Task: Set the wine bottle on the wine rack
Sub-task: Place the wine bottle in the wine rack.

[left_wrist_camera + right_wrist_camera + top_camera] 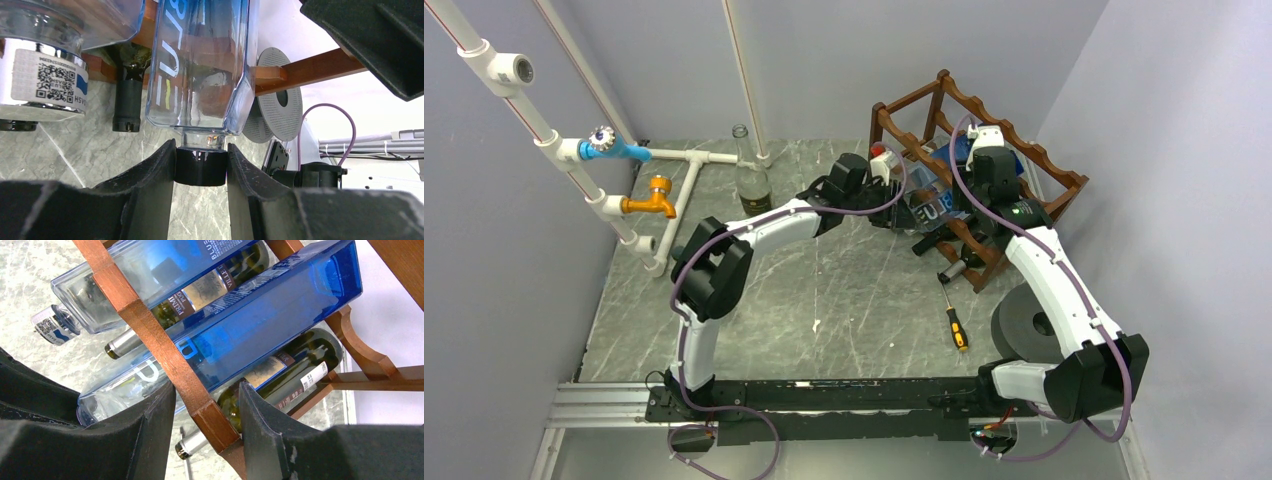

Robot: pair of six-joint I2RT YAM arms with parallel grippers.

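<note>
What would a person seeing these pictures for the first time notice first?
The dark wooden wine rack stands at the table's far right, holding several bottles. A blue bottle lies in it, its black cap clamped by the left gripper. On the left wall, white pipes carry a blue tap and an orange tap.

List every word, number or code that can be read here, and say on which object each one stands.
"BLUE": on the clear bottle.
"VILLE": on the label of the upper dark wine bottle.
"HSV0": beside the QR code on the white sticker.
Large white letters on the square blue bottle: only parts show, no word readable.
Barcode sticker on the lower wine bottle: too small to read.
</note>
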